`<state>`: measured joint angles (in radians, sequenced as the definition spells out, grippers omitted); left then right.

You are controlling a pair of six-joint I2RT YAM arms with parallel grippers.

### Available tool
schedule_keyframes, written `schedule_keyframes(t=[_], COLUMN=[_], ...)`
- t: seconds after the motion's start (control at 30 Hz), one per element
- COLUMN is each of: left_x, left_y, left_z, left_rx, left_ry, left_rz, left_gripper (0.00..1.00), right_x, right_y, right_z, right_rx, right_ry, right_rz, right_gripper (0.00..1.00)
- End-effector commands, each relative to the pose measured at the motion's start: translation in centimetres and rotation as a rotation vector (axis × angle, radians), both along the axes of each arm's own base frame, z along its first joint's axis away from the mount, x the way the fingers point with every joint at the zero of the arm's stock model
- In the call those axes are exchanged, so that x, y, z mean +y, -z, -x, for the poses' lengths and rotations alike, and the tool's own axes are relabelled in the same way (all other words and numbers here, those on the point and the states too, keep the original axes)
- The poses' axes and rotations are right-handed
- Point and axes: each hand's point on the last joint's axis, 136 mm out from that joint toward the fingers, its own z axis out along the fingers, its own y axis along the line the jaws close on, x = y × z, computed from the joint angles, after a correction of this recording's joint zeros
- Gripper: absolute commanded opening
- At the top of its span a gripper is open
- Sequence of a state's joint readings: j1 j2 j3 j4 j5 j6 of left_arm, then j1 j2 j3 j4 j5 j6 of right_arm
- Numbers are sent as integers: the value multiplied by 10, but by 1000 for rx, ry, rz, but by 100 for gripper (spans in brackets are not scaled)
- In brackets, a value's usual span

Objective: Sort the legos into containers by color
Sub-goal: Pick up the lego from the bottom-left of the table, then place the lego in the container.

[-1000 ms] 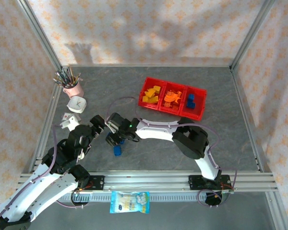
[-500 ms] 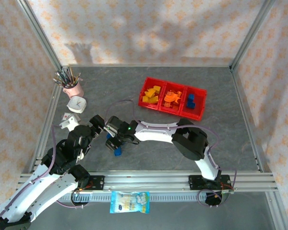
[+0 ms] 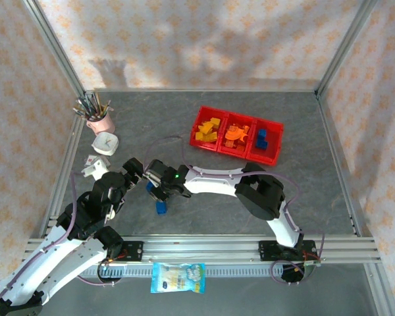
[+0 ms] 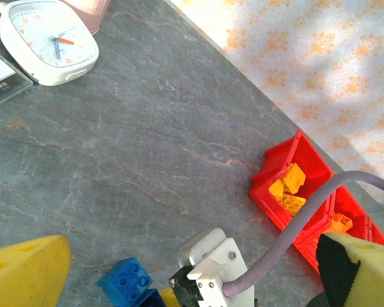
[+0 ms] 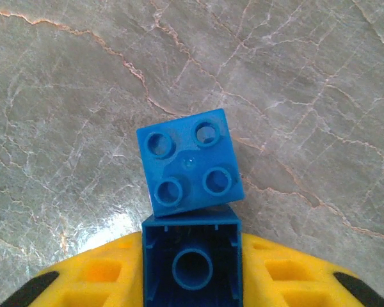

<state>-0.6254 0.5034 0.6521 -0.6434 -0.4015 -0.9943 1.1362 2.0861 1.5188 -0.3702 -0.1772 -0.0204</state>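
Two blue legos lie together on the grey table. One sits studs up (image 5: 191, 161). The other is tipped on its side (image 5: 192, 246), hollow underside showing, and my right gripper (image 5: 192, 281) is shut on it, yellow fingers against both its sides. From above, that gripper (image 3: 159, 196) is just over the blue bricks (image 3: 160, 208). My left gripper (image 3: 133, 172) stands open right beside it, nothing between its fingers (image 4: 25, 272); its view shows a blue brick (image 4: 127, 281). The red tray (image 3: 239, 116) at the back holds yellow, orange and blue bricks in separate compartments.
A pink pen cup (image 3: 100, 120), a white clock (image 3: 106, 143) and a small card (image 3: 92, 162) stand at the left edge. A snack packet (image 3: 178, 276) lies in front of the rail. Metal frame posts and patterned walls bound the table.
My right gripper has shifted slightly left and down onto the blue bricks and closed in on one. The left arm has stayed put.
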Motion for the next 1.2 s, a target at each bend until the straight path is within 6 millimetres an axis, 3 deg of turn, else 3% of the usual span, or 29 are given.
schedule_keyframes(t=[0.0,0.2,0.4,0.6,0.87,0.97,1.07,1.17], left_x=[3,-4,-22,-65,-146,-165,-178,-186], left_y=[-14,-22,-35,-37,-34,-27,-23,-23], left_z=[-1,-3,-14,-37,-73,-84,-92,-97], left_rx=[-41,-58,-99,-119,-126,-99,-98,-103], left_ry=[-6,27,90,241,534,589,628,647], left_rz=[5,24,49,66,83,71,69,72], left_gripper=[99,99,99,99,99,99,99,99], right_x=[3,-15,-68,-153,-324,-379,-418,-441], right_y=[-27,-60,-83,-111,-130,-129,-121,-109], right_z=[-8,-22,-48,-80,-145,-165,-183,-202], right_rx=[-48,-23,1,-20,-141,-181,-228,-222], right_ry=[38,126,300,573,1060,1213,1321,1385], right_rz=[-39,-139,-203,-267,-277,-268,-216,-178], right_gripper=[30,28,25,24,25,25,25,25])
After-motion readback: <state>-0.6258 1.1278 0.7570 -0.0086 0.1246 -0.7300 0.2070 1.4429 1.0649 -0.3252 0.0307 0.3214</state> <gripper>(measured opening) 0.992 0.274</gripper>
